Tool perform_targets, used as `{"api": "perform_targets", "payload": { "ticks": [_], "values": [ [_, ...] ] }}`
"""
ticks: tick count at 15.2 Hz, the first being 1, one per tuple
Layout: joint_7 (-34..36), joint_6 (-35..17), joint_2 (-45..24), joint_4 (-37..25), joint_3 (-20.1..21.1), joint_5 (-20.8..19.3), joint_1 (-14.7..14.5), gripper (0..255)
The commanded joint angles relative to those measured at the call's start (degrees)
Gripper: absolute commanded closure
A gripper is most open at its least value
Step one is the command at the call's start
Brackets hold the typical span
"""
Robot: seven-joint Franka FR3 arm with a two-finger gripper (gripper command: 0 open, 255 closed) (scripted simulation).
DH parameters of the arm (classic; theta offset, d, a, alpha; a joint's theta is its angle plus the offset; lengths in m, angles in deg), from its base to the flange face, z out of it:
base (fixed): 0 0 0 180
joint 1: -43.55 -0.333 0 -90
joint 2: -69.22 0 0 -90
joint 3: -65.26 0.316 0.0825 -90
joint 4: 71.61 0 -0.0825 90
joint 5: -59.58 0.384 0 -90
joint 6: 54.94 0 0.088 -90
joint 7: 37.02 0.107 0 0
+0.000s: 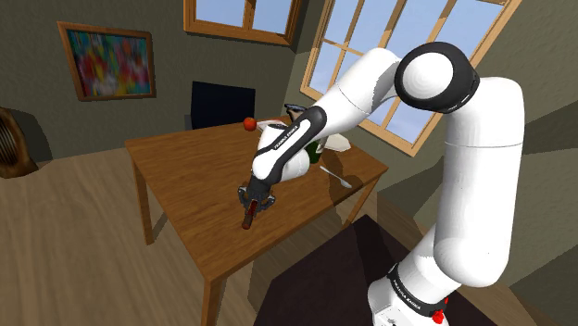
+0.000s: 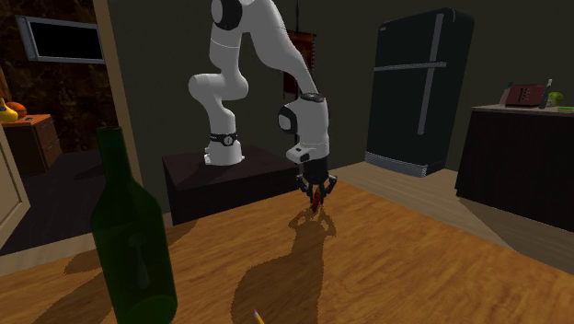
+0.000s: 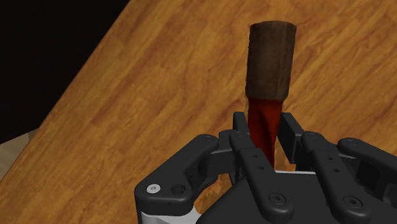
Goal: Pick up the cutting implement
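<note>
Knife (image 3: 270,63): clamped by red blade inside pincer (image 3: 266,129), brown handle projecting ahead of it, over wooden table (image 3: 159,95). Grip firmly; raise straight and slowly, since held off-handle and likely to pivot.

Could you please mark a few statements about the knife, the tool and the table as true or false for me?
1. The tool is shut on the knife, clasping its dark red part. True.
2. The knife's handle is blue. False: it is brown.
3. A green bottle stands upright on the wooden table. True.
4. The red round thing lies against the tool. False: it sits apart from the tool, near the table's far edge in the shoulder view.
</note>
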Motion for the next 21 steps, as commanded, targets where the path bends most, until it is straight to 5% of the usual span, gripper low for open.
{"api": "perform_targets", "payload": {
  "ticks": [1,21],
  "values": [
    [0.0,0.0,0.0,0.0,0.0,0.0,0.0,255],
    [1.2,9.4,11.4,1.9,0.4,0.2,0.5,255]
  ]
}}
